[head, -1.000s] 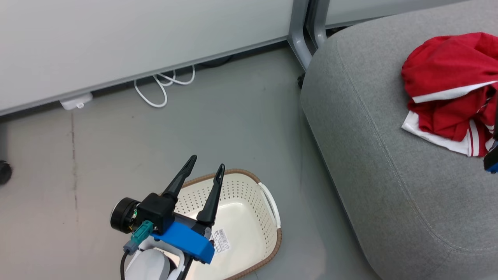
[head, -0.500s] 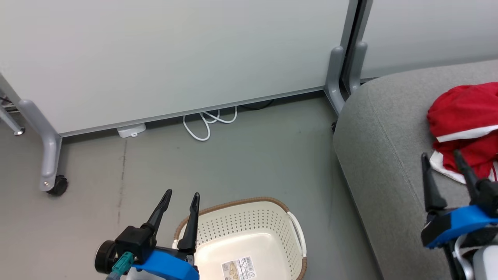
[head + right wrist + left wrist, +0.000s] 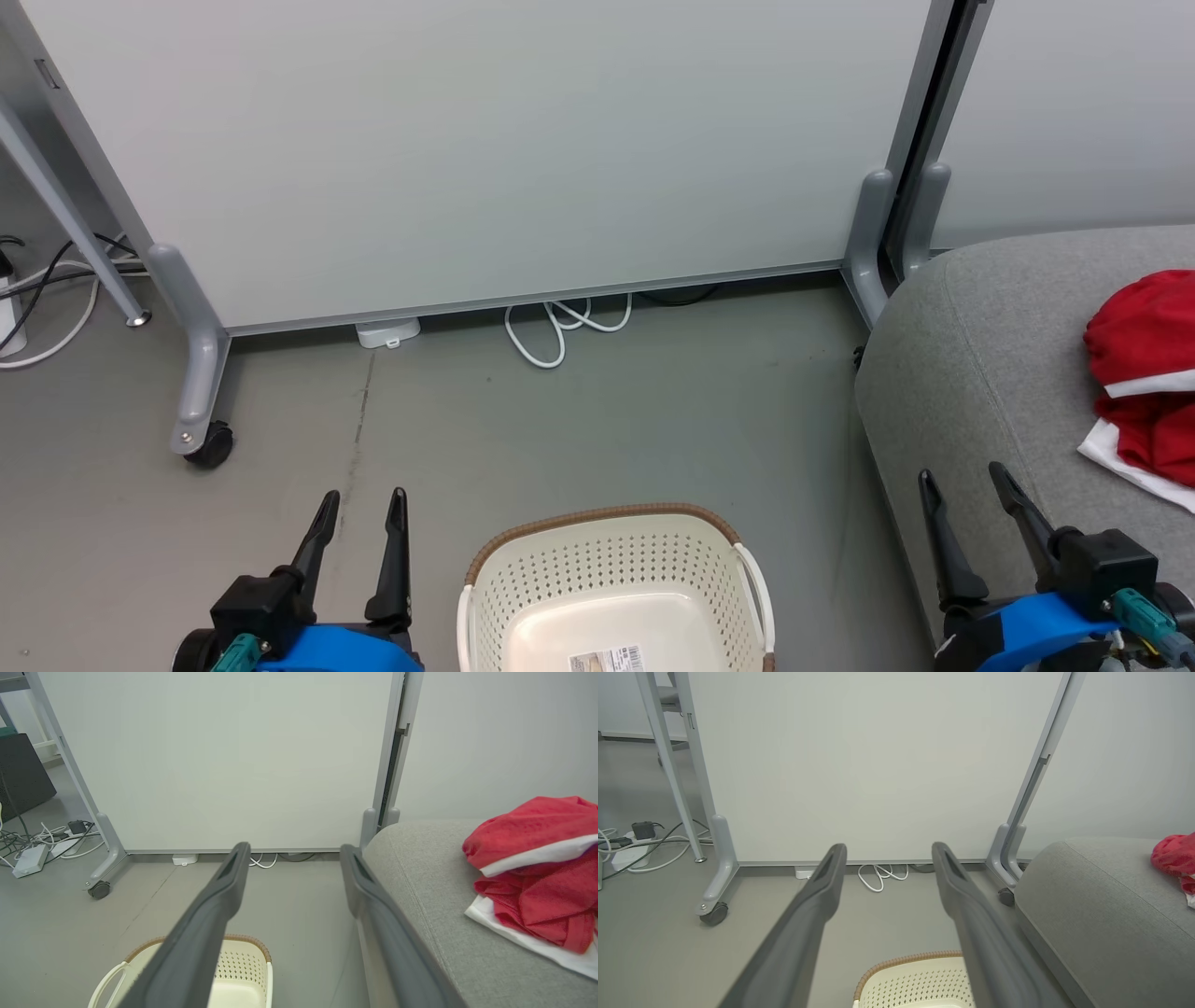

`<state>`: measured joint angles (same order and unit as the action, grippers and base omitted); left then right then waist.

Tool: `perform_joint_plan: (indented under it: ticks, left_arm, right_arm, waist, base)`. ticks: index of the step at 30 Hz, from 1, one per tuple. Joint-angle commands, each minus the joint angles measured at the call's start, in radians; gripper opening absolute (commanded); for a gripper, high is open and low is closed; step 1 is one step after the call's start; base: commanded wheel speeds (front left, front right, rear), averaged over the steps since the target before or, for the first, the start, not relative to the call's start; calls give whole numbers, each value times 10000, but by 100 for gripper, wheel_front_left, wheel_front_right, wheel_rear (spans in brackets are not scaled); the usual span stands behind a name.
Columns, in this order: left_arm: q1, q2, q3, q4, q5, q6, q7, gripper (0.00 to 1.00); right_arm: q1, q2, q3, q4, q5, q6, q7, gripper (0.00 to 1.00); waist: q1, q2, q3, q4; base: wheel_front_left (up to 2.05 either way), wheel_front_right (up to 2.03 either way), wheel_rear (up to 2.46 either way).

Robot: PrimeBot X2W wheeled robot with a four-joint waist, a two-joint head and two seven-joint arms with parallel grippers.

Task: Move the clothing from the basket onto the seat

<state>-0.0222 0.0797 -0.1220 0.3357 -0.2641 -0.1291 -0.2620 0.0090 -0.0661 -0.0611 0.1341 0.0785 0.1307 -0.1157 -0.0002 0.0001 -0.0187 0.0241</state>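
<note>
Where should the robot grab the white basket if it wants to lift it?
Probably by the white handle on the basket's right side, coming straight down from above. The basket stands upright on the floor, and the handle bows out from the brown rim, leaving a gap a finger could slip into.

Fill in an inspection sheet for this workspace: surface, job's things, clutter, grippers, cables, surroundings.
Surface: grey floor, marked by a thin dark line.
Job's things: red clothing lies heaped on the grey sofa; laundry basket stands on the floor beside the sofa, and its visible part holds no clothing, only a label.
Clutter: nothing seen.
Grippers: left gripper open, fingers apart, holding nothing, left of the basket; right gripper open, holding nothing, at the sofa's edge.
Cables: white cable loops under the partition panel; power strip with cords at far left.
Surroundings: partition panels on feet with a caster.
</note>
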Motion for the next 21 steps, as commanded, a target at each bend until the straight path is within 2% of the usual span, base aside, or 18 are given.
perform_joint_plan:
  ticks: [1,8,21]
  left_arm:
    - [71,-28,82,41,31,-21,-44,100]
    - [-40,20,337,248,-6,-21,-44,100]
    - [-71,36,203,501,-129,-21,-44,100]
  right_arm:
    - [208,47,0,-32,-54,1,-33,100]
    - [263,135,110,3,-37,1,-70,100]
    - [302,164,101,86,210,1,-93,100]
  waist:
    - [2,-1,-42,38]
    - [2,-1,-110,71]
    - [2,-1,-113,-1]
  base:
    - [0,0,0]
    - [0,0,0]
    - [0,0,0]
